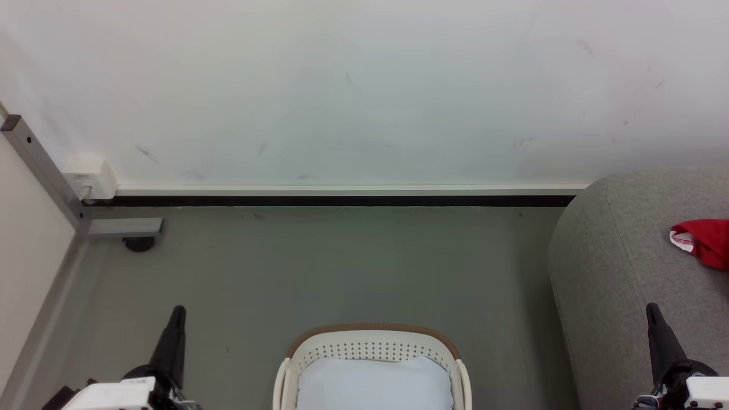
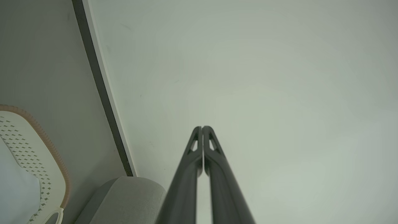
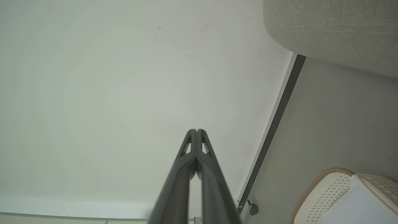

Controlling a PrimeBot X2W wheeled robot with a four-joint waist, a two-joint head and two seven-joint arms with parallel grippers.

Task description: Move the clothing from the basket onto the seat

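The clothing (image 1: 705,241) is lying on the seat (image 1: 615,267); the basket (image 1: 370,347) is appearing emptied. The left gripper (image 1: 178,311) and right gripper (image 1: 652,308) are sitting closed, empty.

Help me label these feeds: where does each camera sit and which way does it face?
Head view: on the head, looking forward and down at floor, wall, basket and seat bearing clothing; left gripper and right gripper at the lower corners.
Left wrist view: on the left wrist, looking along the shut left gripper at the wall.
Right wrist view: on the right wrist, likewise along the shut right gripper.
Shared: all show basket, seat, wall.
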